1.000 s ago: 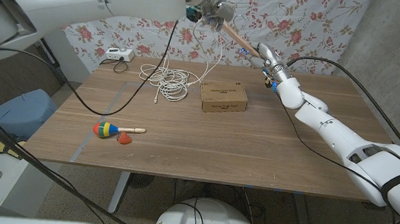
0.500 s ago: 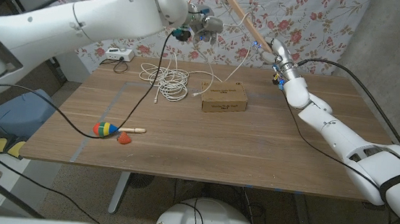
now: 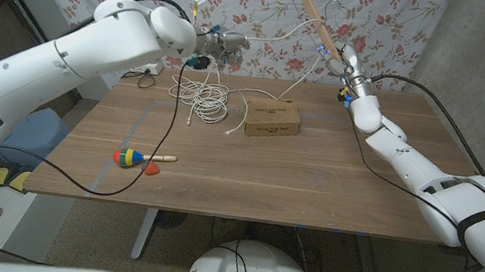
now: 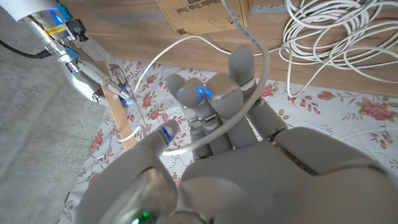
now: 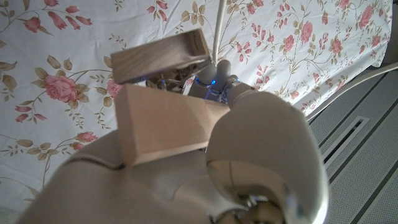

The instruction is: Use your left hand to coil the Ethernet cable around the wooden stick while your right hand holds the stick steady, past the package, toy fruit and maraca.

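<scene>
My left robot hand (image 3: 222, 41) grips the Ethernet cable (image 3: 273, 36); my right robot hand (image 3: 347, 64) clasps the wooden stick (image 3: 308, 6). Tugging too hard could wrench the stick loose.

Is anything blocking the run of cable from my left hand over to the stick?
Nothing visible does. The cable runs through the air from the left hand to the stick held by the right hand, above the package on the table.

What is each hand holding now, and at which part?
Right hand grips the long wooden stick at its lower end. Left hand holds the white Ethernet cable along its length, across the fingers.
</scene>
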Robot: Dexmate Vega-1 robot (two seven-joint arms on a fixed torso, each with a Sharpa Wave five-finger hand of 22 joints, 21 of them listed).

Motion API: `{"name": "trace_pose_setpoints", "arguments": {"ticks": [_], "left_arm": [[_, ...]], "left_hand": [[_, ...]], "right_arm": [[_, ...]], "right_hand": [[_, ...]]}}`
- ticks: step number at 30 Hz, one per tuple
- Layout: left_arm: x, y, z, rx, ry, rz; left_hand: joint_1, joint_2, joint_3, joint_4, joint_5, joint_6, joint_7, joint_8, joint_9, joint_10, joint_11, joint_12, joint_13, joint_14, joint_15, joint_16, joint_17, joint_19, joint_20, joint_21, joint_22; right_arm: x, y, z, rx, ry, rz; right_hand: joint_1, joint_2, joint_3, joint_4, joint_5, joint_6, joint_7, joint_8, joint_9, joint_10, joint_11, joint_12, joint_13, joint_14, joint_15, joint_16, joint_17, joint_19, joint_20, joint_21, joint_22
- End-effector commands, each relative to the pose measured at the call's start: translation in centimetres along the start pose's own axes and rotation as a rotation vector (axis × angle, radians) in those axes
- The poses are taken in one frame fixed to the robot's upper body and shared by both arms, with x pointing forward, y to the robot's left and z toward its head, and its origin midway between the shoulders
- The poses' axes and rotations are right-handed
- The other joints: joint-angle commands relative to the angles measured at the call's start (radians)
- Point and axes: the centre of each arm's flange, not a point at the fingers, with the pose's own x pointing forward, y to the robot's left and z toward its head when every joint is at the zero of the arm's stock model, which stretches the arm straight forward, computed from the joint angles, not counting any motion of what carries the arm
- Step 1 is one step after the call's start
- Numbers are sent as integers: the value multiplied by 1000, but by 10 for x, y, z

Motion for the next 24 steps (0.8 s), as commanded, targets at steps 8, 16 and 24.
{"name": "trace_pose_setpoints", "arguments": {"ticks": [8,16,24], "left_arm": [[3,28,-80,-176,80,130],[14,42,-81,-177,68,134],[32,46,-67,-156,38,95]], "left_hand": [[10,30,-2,-5,-76,79,57,17,-6,37,-28,50,-65,-4,-2,32,-21,-2,0,8,-7],[9,32,-6,-5,-101,85,54,24,-11,35,-28,78,-93,-5,-1,48,-32,0,-2,11,-11],[19,55,3,-11,-130,110,48,27,-40,33,-25,111,-112,-2,-2,66,-45,9,-7,13,-18]], "right_arm": [[-7,-18,24,237,-165,175],[-23,-18,63,225,-315,303],[-34,-16,98,210,-441,405]], "right_hand": [[9,15,7,-7,6,13,-3,-6,0,-4,6,-5,3,-9,-70,0,3,-11,-114,-13,-2],[9,15,8,-7,7,14,-2,-6,0,-6,9,-5,4,-12,-70,-2,2,-12,-112,-18,-2],[9,15,9,-6,8,14,-1,-8,-1,-4,10,-6,0,-14,-70,-3,2,-13,-112,-22,-1]]}}
